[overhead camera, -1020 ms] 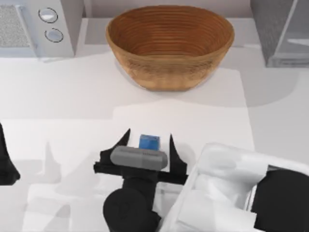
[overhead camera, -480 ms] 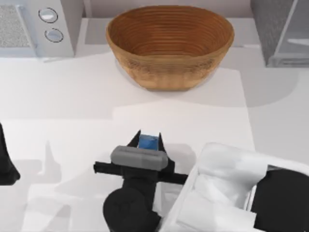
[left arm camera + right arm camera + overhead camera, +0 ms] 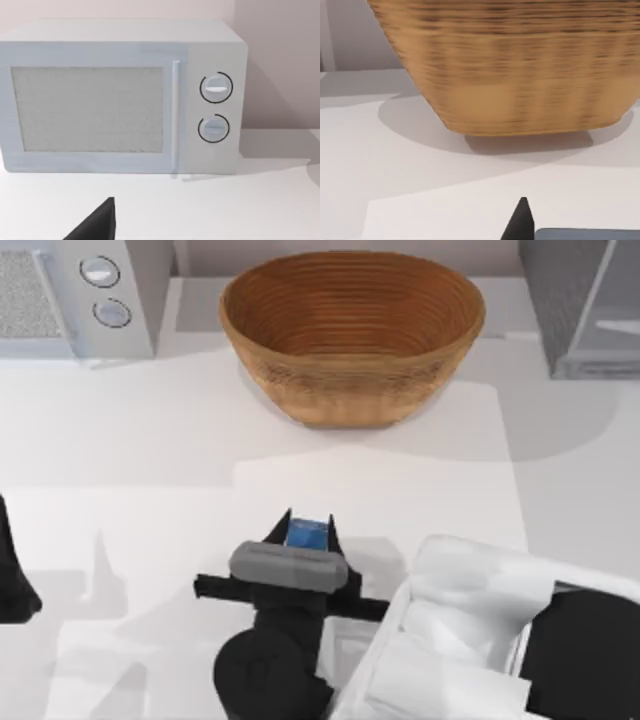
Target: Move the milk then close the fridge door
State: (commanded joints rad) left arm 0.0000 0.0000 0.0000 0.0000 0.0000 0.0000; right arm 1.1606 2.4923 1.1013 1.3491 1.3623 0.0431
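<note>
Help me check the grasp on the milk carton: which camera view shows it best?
The top view: the milk carton's blue top sits between the right gripper's closed fingers, in front of the woven basket. The right wrist view catches just a blue-grey strip of it beside one fingertip. The left wrist view faces the microwave instead.

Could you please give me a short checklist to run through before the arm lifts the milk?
1. Right gripper shut on the milk: ok.
2. Grip firm enough to lift: cannot tell.
3. Table bare between milk and basket: ok.
4. Fridge door open at the table's far right: ok.
5. Left arm parked at the table's left edge, out of the path: ok.
</note>
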